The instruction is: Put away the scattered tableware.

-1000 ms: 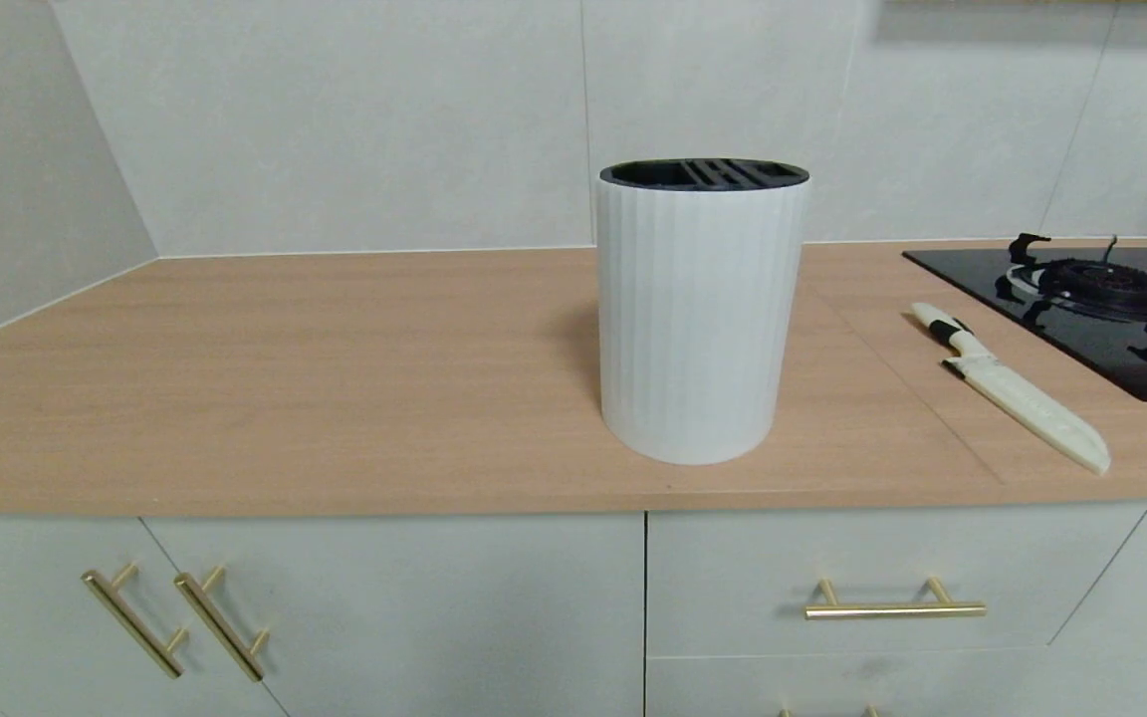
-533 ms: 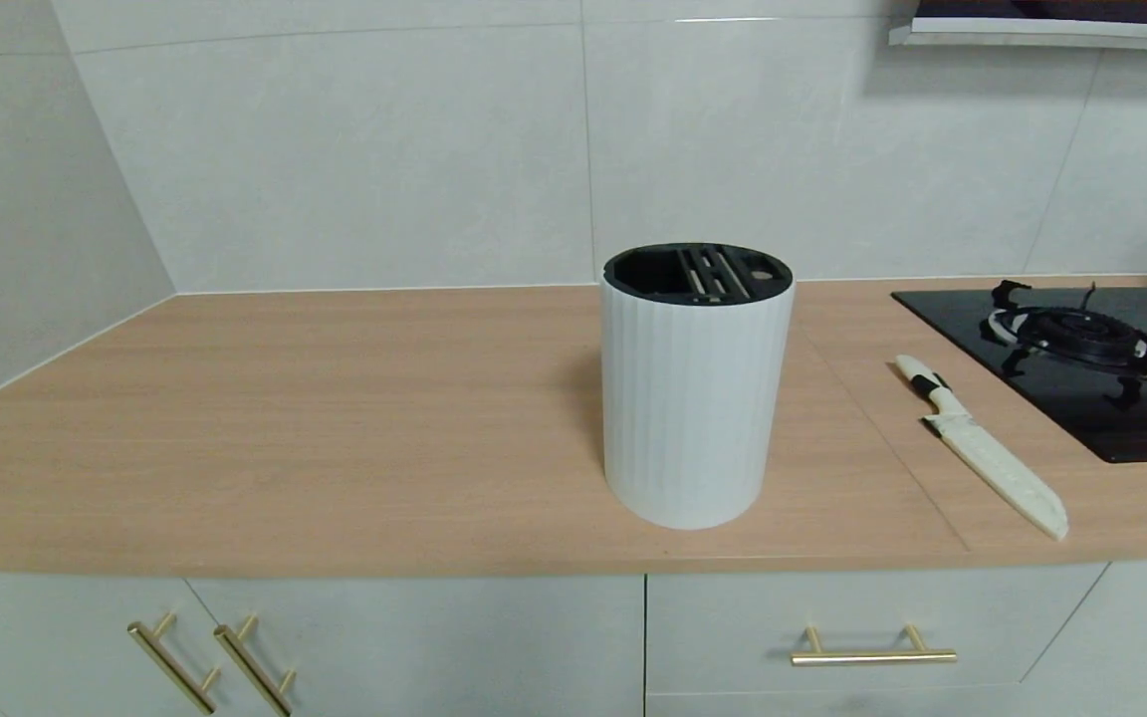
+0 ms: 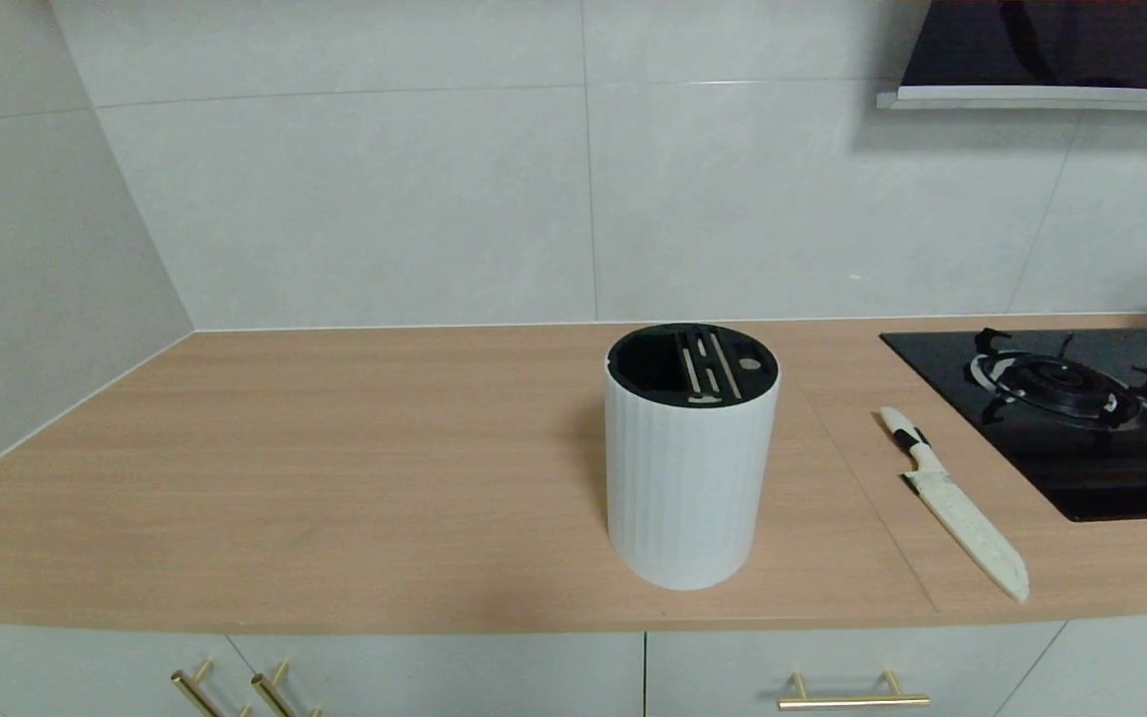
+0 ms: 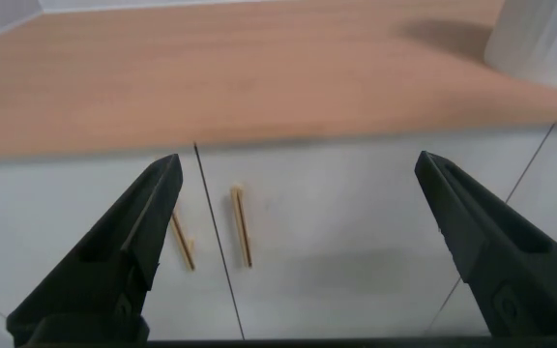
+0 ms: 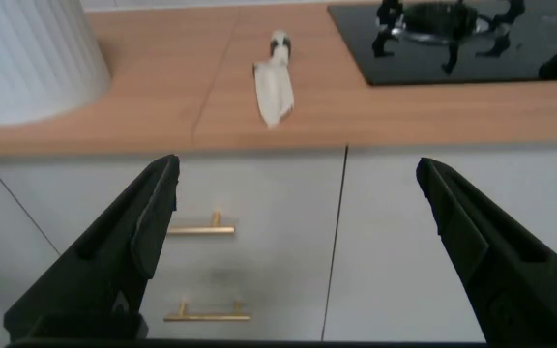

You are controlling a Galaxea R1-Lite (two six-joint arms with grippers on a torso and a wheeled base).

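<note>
Ribbed white cylindrical holder (image 3: 690,488) with black slotted top stands on the wood-grain countertop (image 3: 335,448). A speckled cream knife (image 3: 952,503) lies flat between it and the glossy black hob (image 3: 1081,468). Left gripper (image 4: 298,162) and right gripper (image 5: 298,164): fingers spread, empty.

knife (image 3: 952,501): white, black band on handle, flat on tabletop (image 3: 335,478), tip toward front edge
holder (image 3: 690,458): white ribbed cylinder, black slotted top, upright, left of knife

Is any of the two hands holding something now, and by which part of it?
Nothing is held. The left hand and the right hand are both open and empty; the knife lies untouched on the counter.
</note>
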